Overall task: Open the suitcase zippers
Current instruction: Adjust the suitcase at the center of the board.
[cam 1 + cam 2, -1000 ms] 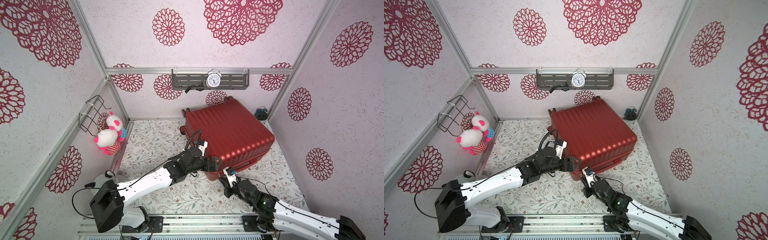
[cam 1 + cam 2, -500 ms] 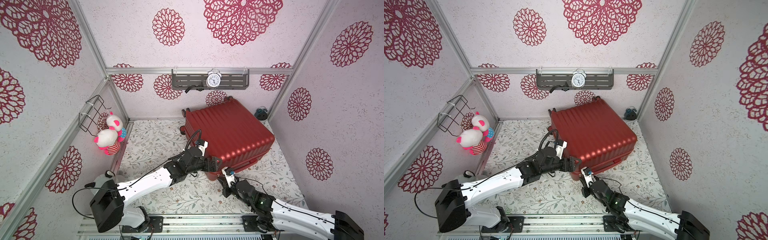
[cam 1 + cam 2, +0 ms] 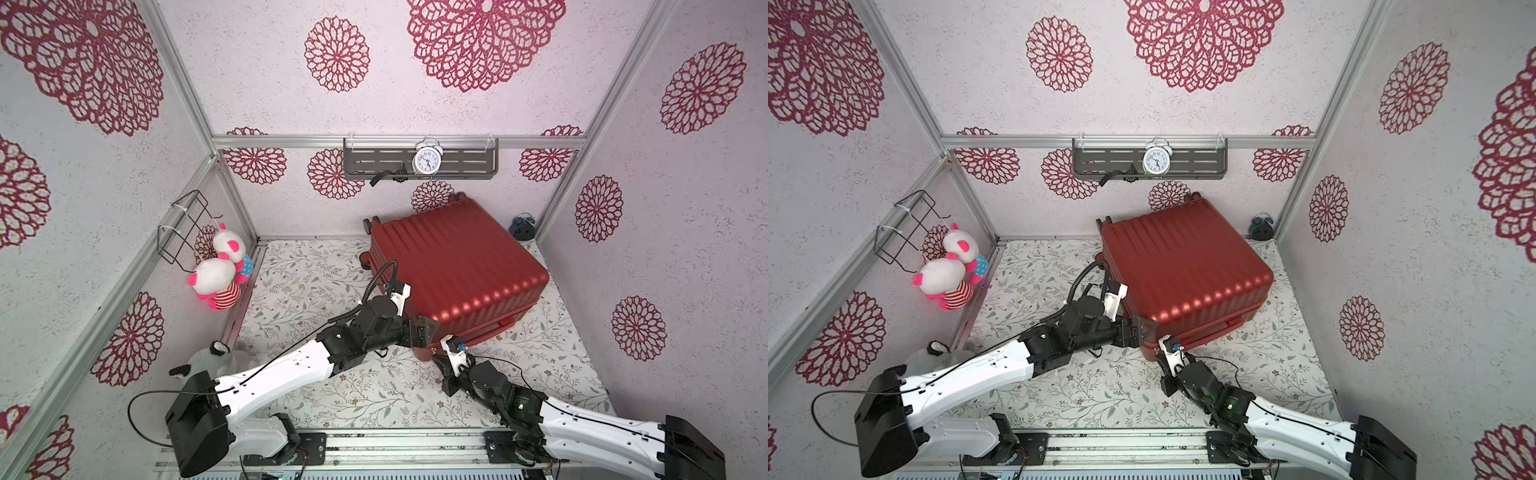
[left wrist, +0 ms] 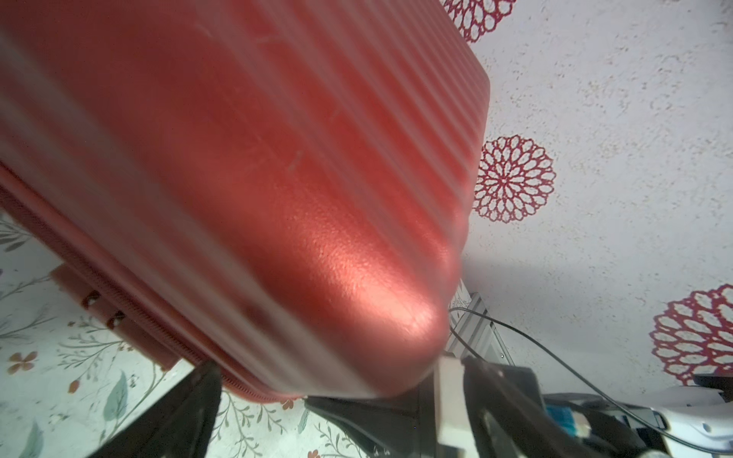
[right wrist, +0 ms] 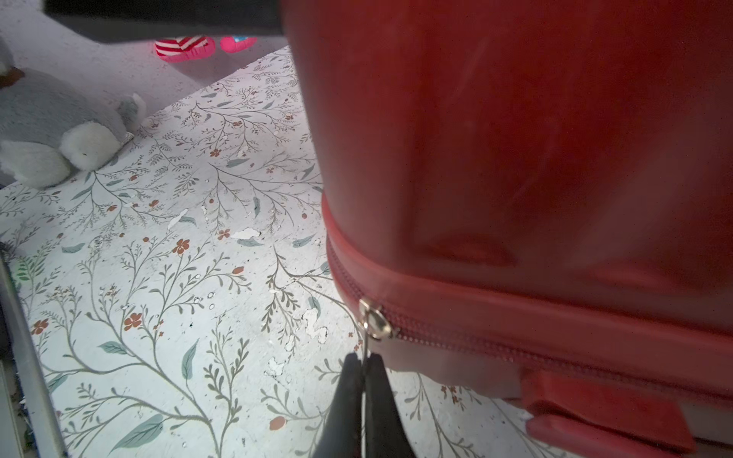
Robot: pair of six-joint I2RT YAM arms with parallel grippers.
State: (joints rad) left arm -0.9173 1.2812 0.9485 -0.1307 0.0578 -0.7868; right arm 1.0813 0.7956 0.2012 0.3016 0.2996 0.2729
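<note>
The red ribbed suitcase [image 3: 457, 266] [image 3: 1183, 266] lies flat on the floral floor, its shell halves together. My left gripper [image 3: 428, 332] [image 3: 1148, 330] [image 4: 273, 400] stands open with its jaws on either side of the suitcase's near left corner [image 4: 337, 257]. In the right wrist view the zippers' red track [image 5: 515, 353] runs along the seam, with a silver slider [image 5: 373, 323] at the corner. My right gripper [image 5: 364, 363] [image 3: 438, 361] is shut on the thin pull hanging from that slider.
A grey plush toy [image 5: 51, 131] [image 3: 216, 357] lies near the left wall. Pink-and-white plush toys [image 3: 220, 270] hang below a wire basket [image 3: 187, 228]. A shelf with a clock [image 3: 426, 160] sits on the back wall. A small dark object [image 3: 523, 226] stands in the back right corner.
My right gripper has crept slightly to the left at the suitcase's near corner, still shut. The left arm has shifted slightly.
</note>
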